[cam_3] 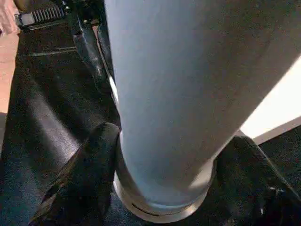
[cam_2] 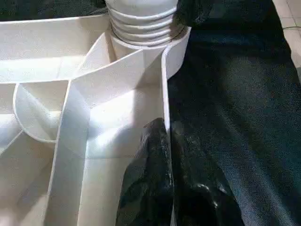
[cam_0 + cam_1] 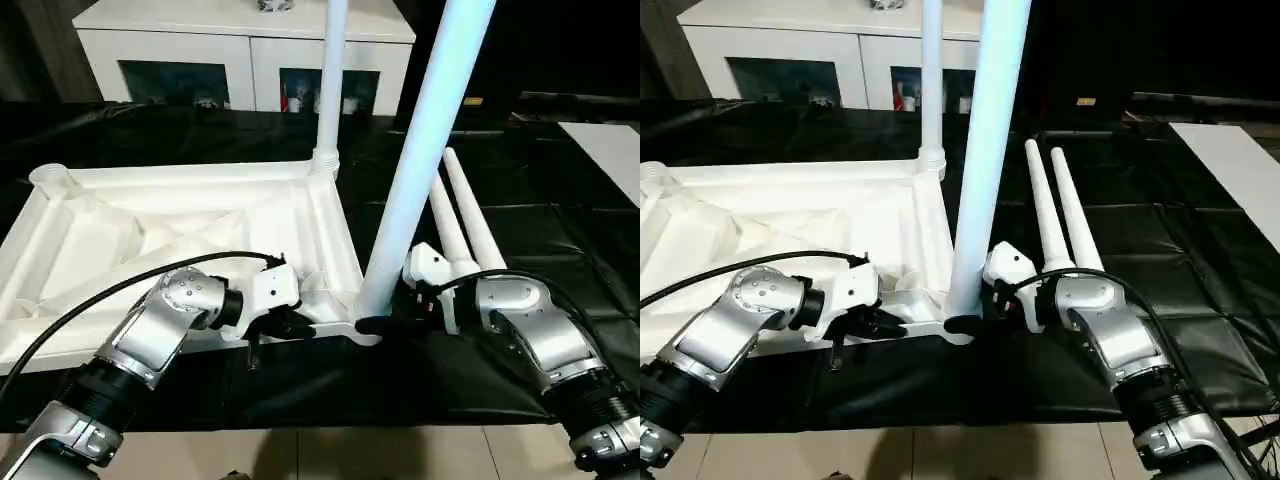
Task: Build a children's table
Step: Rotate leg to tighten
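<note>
The white tabletop lies upside down on the black cover, ribs up. One leg stands upright in its far right corner socket. A second leg stands a little tilted in the near right corner socket. My right gripper reaches in from the right, and its black fingers hug the base of this leg on both sides. My left gripper is shut on the tabletop's thin near rim, just left of that corner. Two loose legs lie side by side on the cover to the right.
A white cabinet with glass doors stands behind the table. A flat white board lies at the far right. The tabletop's far left socket holds nothing. The black cover's front edge runs just below my forearms.
</note>
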